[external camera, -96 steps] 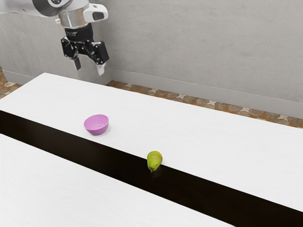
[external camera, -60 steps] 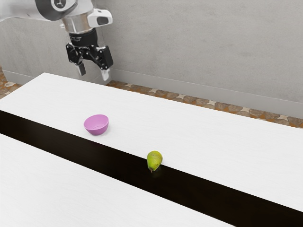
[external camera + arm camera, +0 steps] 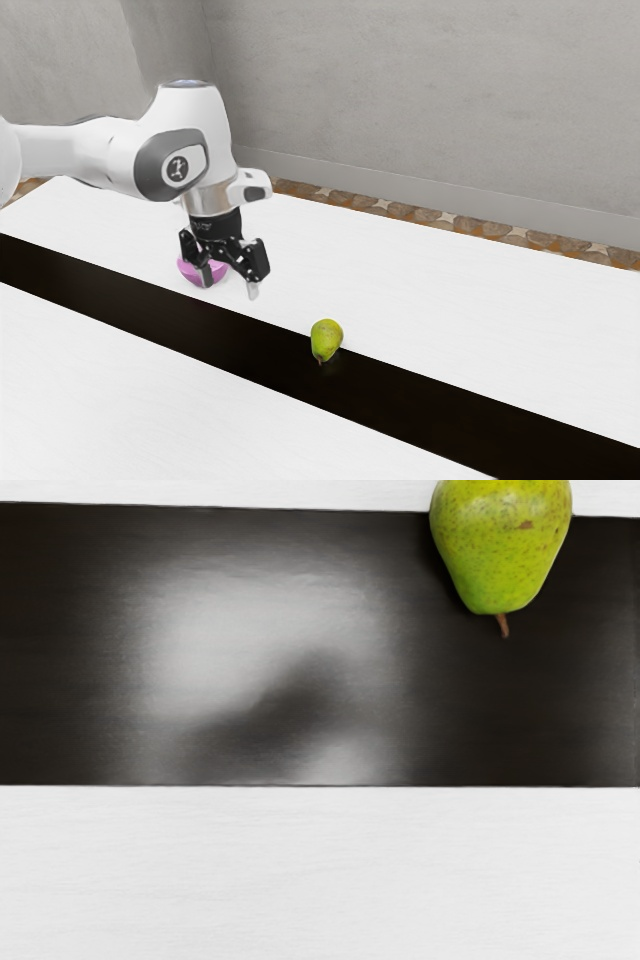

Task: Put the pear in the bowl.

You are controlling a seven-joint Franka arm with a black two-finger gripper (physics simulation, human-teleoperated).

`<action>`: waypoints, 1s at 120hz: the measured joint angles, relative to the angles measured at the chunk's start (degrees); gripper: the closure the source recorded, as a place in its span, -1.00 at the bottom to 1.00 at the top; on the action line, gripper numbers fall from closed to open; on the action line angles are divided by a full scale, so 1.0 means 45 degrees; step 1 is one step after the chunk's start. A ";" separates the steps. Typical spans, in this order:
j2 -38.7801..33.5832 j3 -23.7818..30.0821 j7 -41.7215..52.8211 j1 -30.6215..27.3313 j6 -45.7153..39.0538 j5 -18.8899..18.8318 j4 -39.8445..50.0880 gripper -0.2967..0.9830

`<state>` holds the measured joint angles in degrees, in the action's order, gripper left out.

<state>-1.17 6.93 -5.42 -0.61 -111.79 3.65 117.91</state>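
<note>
Hanging above the table (image 3: 450,300), the gripper (image 3: 230,280) has its two fingers spread wide apart. The pear (image 3: 326,339) lies lower than the gripper and off toward the exterior view's right, near but not touching it. It rests on its side across one edge of the dark strip (image 3: 450,396), its stem end over the strip and its rounder end reaching to the white surface.

Counting outward from the gripper, there is one bowl, one pear and one dark strip. The pink bowl (image 3: 189,271) sits upright on the white part, partly hidden behind the gripper in the exterior view; how far below the fingers it stands, I cannot tell.

Around the pear, white tabletop stretches on both sides of the strip, giving open room for moving, with the wider run toward the exterior view's right. Beyond the gripper and the bowl, the table's far edge runs slantwise, well apart from the pear. Past that edge come the stone-patterned floor (image 3: 395,208) and, farthest off, the gray wall (image 3: 420,100).
</note>
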 joint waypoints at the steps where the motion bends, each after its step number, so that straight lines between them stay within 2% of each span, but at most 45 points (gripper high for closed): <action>1: 0.0035 0.0006 -0.0016 0.0023 -0.0084 0.0007 0.0024 -0.54; 52: 0.2221 0.0444 -0.0751 0.0657 -0.3076 0.0007 -0.0240 -0.54; 97: 0.3985 0.0452 -0.1535 0.1345 -0.3927 -0.0105 -0.1175 -0.54; 120: 0.5034 0.0434 -0.1777 0.1228 -0.4043 -0.0706 -0.2121 -0.54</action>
<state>21.49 8.88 -13.42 4.92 -129.99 0.48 108.36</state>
